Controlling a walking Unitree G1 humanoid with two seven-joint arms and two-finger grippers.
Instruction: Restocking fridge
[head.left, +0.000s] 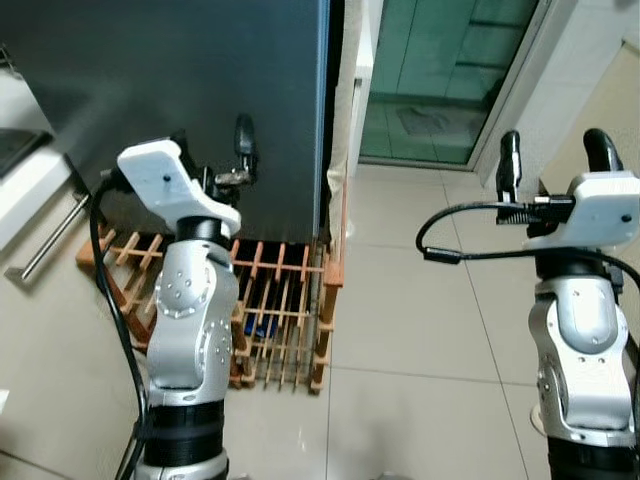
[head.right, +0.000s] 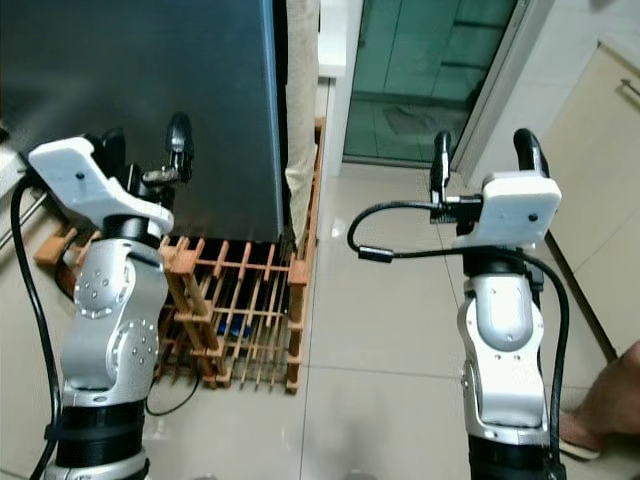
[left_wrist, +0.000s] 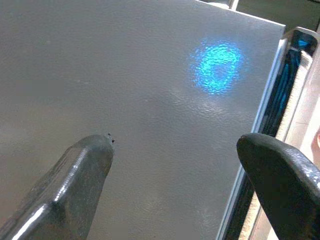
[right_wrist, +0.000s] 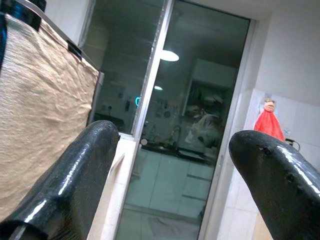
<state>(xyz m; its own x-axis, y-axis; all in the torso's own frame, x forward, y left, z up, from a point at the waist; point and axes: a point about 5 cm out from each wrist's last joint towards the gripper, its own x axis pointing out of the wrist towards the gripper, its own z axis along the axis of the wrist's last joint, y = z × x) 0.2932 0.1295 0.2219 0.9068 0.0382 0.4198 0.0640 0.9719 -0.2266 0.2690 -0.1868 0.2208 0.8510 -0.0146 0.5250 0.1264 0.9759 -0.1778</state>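
Note:
The fridge (head.left: 180, 90) is a tall dark grey body at the upper left, with its door closed. My left gripper (head.right: 146, 140) is raised close in front of its flat grey face (left_wrist: 150, 75), open, with nothing between the fingers. A blue spot of light (left_wrist: 217, 65) lies on that face near the fridge's edge. My right gripper (head.left: 555, 150) is held up at the right, away from the fridge. It is open and empty, and points toward a glass door (right_wrist: 190, 125).
A wooden slatted rack (head.left: 280, 310) stands on the tiled floor at the foot of the fridge. A beige cloth (head.right: 300, 150) hangs beside the fridge's edge. A white cabinet with a bar handle (head.left: 50, 240) is at the left. A person's foot (head.right: 600, 410) is at the right.

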